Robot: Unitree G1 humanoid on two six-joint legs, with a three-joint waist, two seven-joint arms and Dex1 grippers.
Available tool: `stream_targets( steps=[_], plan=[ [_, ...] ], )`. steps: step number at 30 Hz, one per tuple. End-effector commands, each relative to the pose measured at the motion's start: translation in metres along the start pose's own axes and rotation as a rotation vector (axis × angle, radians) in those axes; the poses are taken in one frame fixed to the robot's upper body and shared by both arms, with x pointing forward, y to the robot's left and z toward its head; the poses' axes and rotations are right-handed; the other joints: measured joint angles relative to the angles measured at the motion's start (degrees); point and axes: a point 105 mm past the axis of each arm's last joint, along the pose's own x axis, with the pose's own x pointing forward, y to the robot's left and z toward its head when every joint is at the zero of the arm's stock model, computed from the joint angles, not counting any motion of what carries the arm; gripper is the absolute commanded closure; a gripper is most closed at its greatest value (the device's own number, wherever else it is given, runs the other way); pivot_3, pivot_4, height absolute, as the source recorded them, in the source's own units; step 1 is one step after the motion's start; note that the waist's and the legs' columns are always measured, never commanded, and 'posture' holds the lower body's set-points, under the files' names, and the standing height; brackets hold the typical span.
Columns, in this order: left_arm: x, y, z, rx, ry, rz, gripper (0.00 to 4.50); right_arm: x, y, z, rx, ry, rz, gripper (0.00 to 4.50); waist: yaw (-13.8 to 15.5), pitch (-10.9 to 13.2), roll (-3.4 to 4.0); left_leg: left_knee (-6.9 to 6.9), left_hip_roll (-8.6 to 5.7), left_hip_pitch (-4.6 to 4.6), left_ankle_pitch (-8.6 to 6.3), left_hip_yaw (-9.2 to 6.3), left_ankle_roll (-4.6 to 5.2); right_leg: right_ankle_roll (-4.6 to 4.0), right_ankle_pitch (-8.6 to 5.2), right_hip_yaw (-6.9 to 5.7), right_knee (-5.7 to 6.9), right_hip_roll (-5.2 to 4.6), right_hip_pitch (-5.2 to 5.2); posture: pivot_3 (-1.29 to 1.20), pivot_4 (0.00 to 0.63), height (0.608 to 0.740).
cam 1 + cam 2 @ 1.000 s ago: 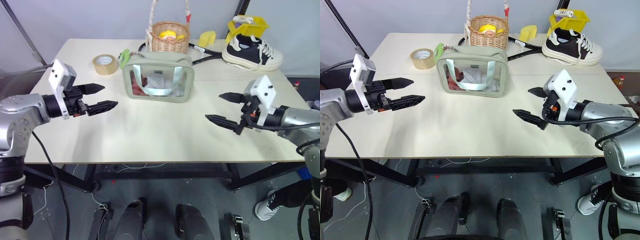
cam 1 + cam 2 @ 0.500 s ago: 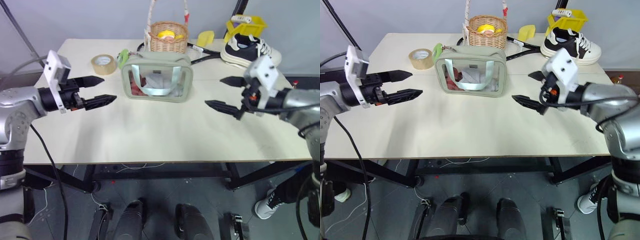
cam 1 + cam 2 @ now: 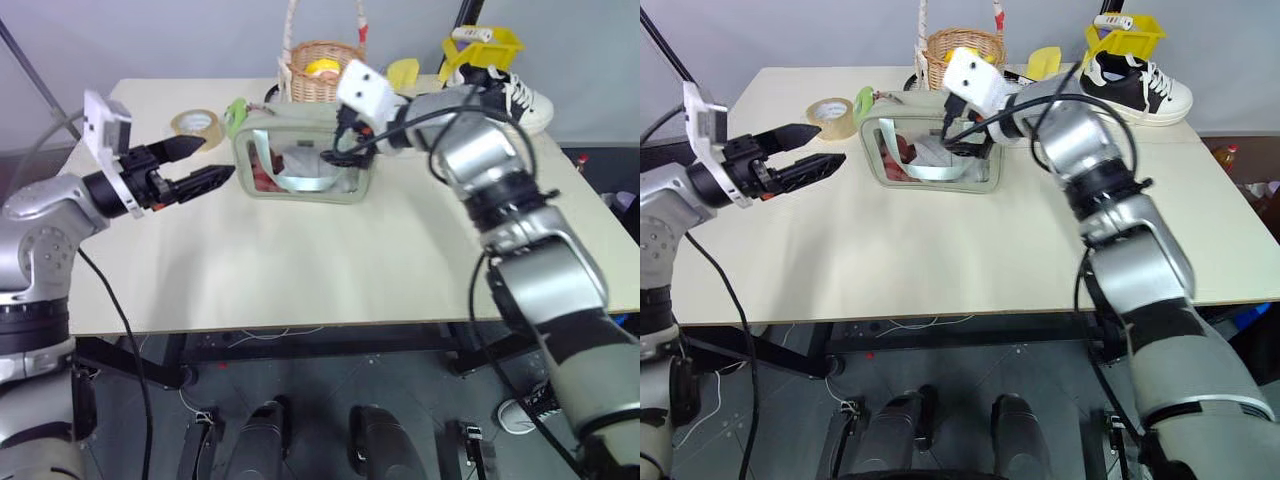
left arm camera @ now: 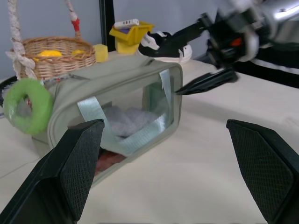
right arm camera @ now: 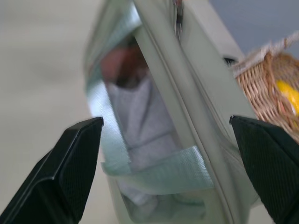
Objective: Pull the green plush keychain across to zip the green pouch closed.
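The green pouch (image 3: 290, 186) stands at the back middle of the table, its clear front panel and mint handles facing me. The green plush keychain (image 3: 235, 112) hangs as a lime-green loop at the pouch's top left corner, and it is the loop (image 4: 28, 105) in the left wrist view. My right gripper (image 3: 335, 148) is open at the pouch's right end, one finger above the top and one lower by the front corner; I cannot tell whether it touches. Left of the pouch, my left gripper (image 3: 215, 160) hovers open and empty, pointing at it.
A wicker basket (image 3: 322, 72) stands just behind the pouch. A roll of tape (image 3: 195, 124) lies to the pouch's left, beside the left gripper. A sneaker (image 3: 520, 95) and a yellow bin (image 3: 480, 45) sit at the back right corner.
My right arm has swung from the table's right side forward and left to the pouch's right end, still open. The left gripper has barely moved. The head view has shifted.
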Motion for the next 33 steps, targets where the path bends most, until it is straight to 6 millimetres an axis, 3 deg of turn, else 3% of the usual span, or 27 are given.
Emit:
stream_targets(
  steps=[1,4,7,10,11,18,25,28,33],
  plan=[
    [-0.005,-0.005,0.016,0.063,-0.039,-0.004,0.01,0.005,-0.011,0.012,-0.040,-0.010,-0.085,0.25,0.12,0.00,0.00,-0.01,0.00,0.00,0.03,-0.05,-0.07,0.00,0.00,-0.01,0.02,0.03,0.00,0.00,0.150,0.724],
    [-0.006,-0.007,0.016,0.066,-0.035,-0.005,0.00,0.010,-0.004,0.014,-0.047,-0.011,-0.049,1.22,0.25,0.00,0.01,-0.07,0.00,0.03,0.10,-0.14,-0.20,-0.02,0.00,-0.03,0.09,0.07,-0.01,0.00,0.150,0.724],
    [-0.007,-0.007,0.014,0.067,-0.030,-0.001,0.00,0.011,-0.004,0.016,-0.038,-0.011,-0.036,2.59,0.11,0.01,0.01,-0.07,0.00,0.07,0.14,-0.16,-0.26,-0.03,0.00,-0.02,0.20,0.11,-0.03,0.00,0.150,0.724],
    [-0.006,-0.007,0.013,0.073,-0.022,0.001,0.00,0.011,-0.005,0.016,-0.047,-0.002,-0.046,4.27,-0.07,0.01,0.01,-0.07,0.03,0.10,0.17,-0.18,-0.31,-0.05,-0.01,-0.02,0.47,0.17,-0.13,0.00,0.150,0.724],
    [-0.006,-0.006,0.013,0.074,-0.022,0.002,0.00,0.011,-0.006,0.017,-0.051,-0.002,-0.050,4.46,-0.10,0.01,0.01,-0.07,0.03,0.10,0.18,-0.20,-0.32,-0.05,-0.01,-0.02,0.54,0.18,-0.16,0.00,0.150,0.724],
    [-0.002,-0.005,0.014,0.084,-0.024,0.009,0.00,0.008,-0.011,0.025,-0.097,-0.010,-0.063,4.46,-0.52,0.01,0.01,-0.07,0.07,0.12,0.25,-0.29,-0.41,-0.07,-0.02,-0.03,0.70,0.26,-0.19,0.00,0.150,0.724],
    [-0.003,-0.002,0.017,0.088,-0.026,0.017,0.00,-0.024,-0.031,0.053,-0.146,-0.095,-0.001,4.46,-0.74,0.04,0.05,-0.08,0.07,0.08,0.25,-0.29,-0.41,-0.06,-0.03,-0.03,0.69,0.26,-0.23,0.00,0.150,0.724],
    [-0.002,0.000,0.018,0.077,-0.031,0.022,0.00,-0.034,-0.024,0.056,-0.181,-0.127,0.090,4.46,-1.11,0.05,0.07,-0.10,0.07,0.09,0.25,-0.28,-0.41,-0.06,-0.03,-0.03,0.69,0.27,-0.23,0.00,0.150,0.724],
    [-0.001,0.002,0.019,0.067,-0.031,0.022,0.00,-0.060,0.016,0.043,-0.247,-0.159,0.240,4.46,-1.03,0.03,0.05,-0.10,0.14,0.09,0.25,-0.30,-0.40,-0.01,-0.05,-0.05,0.72,0.31,-0.22,0.00,0.150,0.724]
  ],
)
